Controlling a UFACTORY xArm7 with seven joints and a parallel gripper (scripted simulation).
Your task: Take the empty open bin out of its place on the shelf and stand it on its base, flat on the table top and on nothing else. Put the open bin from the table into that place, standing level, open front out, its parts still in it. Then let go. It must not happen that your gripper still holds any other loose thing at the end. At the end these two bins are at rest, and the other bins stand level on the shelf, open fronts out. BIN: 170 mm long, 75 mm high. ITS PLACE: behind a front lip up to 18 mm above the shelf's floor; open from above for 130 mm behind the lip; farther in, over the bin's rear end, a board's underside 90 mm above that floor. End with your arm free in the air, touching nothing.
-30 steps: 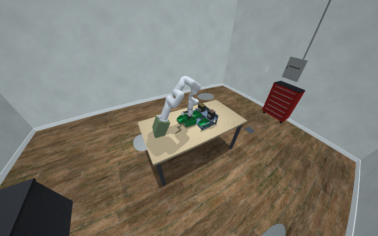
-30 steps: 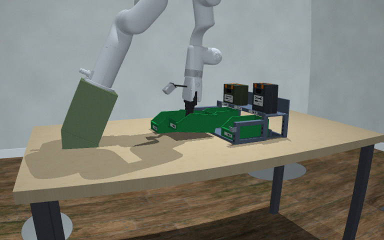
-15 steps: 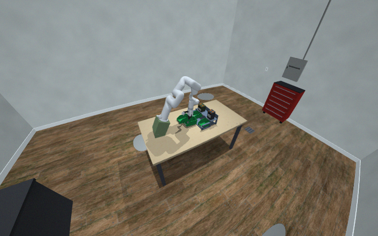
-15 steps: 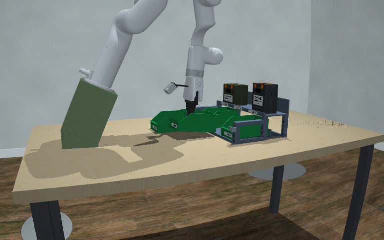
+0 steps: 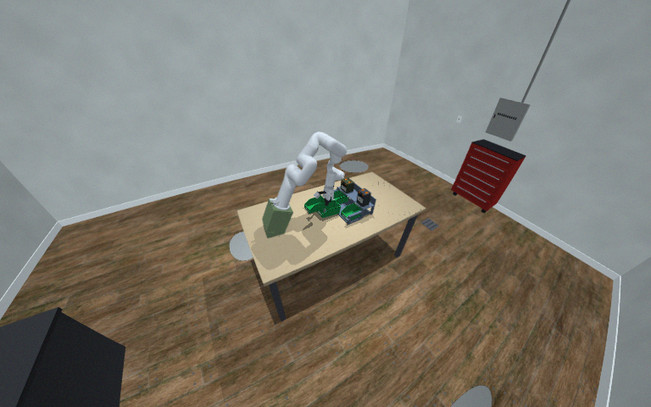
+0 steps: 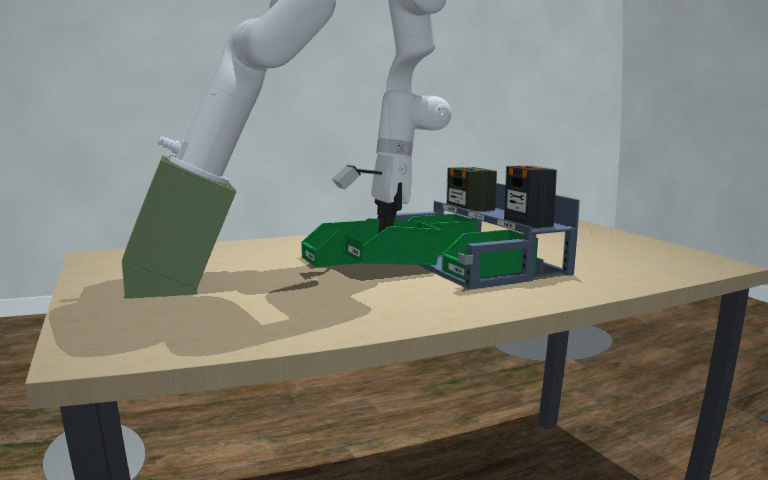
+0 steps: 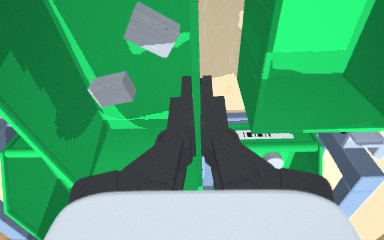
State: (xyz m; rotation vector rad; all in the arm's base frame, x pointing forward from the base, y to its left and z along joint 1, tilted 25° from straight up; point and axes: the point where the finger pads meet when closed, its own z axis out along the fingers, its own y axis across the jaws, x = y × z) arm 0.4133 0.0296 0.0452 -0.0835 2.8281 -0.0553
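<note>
- Jaws together, clamped on one upright side wall of the parts bin (image 5: 330, 209) (image 6: 404, 246) (image 7: 145, 92), grey blocks (image 7: 152, 29) inside; keep that pinch firm!
- It hangs above the counter (image 5: 393, 206) (image 6: 419, 322) (image 7: 217, 37), its open front towards the arm's base: good heading for the shelf (image 5: 370, 197) (image 6: 501, 245) (image 7: 361, 187).
- Empty bin (image 5: 313, 206) (image 6: 322, 237) (image 7: 307, 75) stands beside the jaws, apart; don't brush it.
- Off-centre grip, so it may roll: travel slowly, level.
- Next, I'd clear the lip, slide the rear under the board, lower gently, then release.

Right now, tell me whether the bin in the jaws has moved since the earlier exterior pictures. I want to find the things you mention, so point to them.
Yes: judged against the shelf (image 5: 373, 201) (image 6: 474, 266) (image 7: 362, 187), the gripped green bin (image 5: 331, 211) (image 6: 402, 247) (image 7: 155, 75) has shifted slightly right in the exterior view, towards the shelf.
</note>
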